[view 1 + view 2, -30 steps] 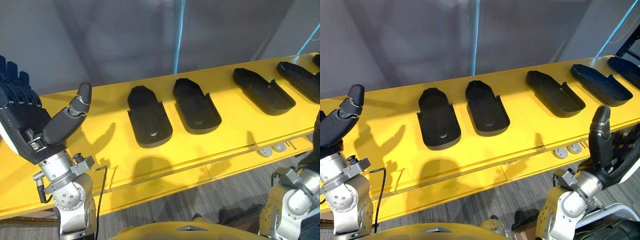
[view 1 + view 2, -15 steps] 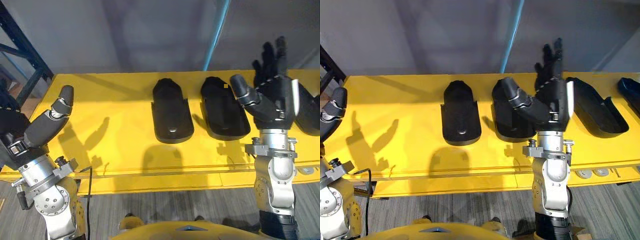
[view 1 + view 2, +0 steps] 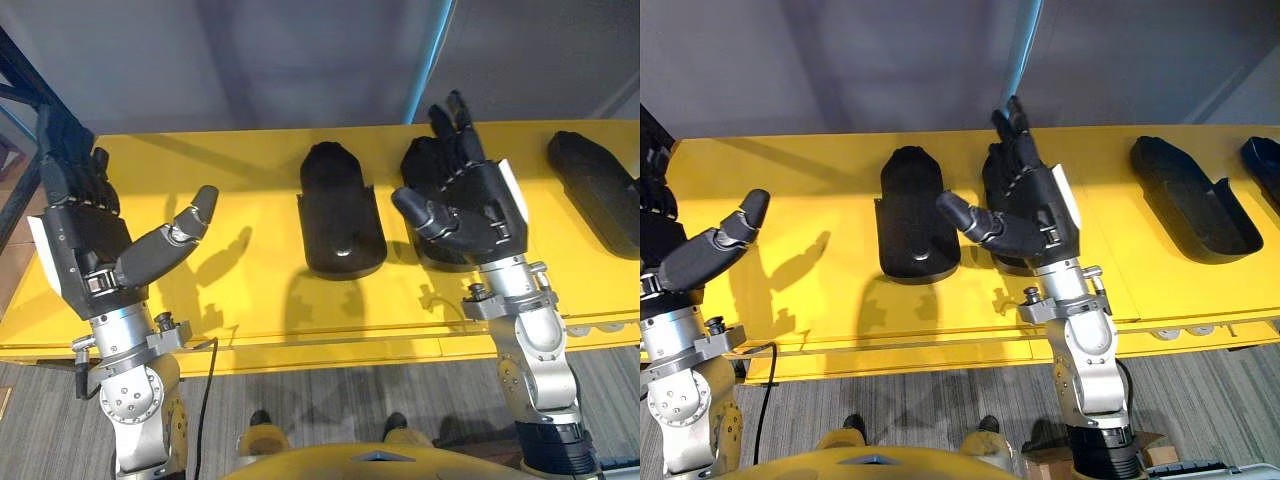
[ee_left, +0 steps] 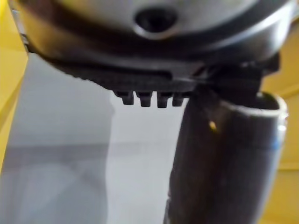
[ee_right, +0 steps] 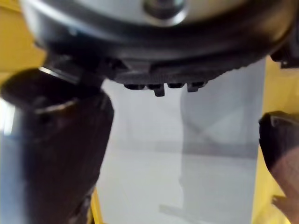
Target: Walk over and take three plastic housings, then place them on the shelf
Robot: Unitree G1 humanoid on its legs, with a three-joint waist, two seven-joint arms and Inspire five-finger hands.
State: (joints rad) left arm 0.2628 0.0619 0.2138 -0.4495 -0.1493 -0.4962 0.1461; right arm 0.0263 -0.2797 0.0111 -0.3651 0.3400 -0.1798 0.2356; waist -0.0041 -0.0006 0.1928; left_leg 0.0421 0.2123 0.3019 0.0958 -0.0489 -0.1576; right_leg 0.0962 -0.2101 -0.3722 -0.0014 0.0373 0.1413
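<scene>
The yellow table (image 3: 250, 180) lies bare left of the middle housing (image 3: 341, 215), with a narrow gap to the next housing (image 3: 415, 170).

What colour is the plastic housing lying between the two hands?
Black. The plastic housing shows best in the left eye view.

I record the bench top (image 3: 250, 290) as plain yellow. The plastic housings (image 3: 340, 210) are black, unpatterned. My left hand (image 3: 80, 240) and my right hand (image 3: 475, 205) are black with white side panels. The wall (image 3: 250, 60) is grey and bears a light-blue strip (image 3: 432, 60). The floor (image 3: 330, 400) is grey, finely streaked.
</scene>
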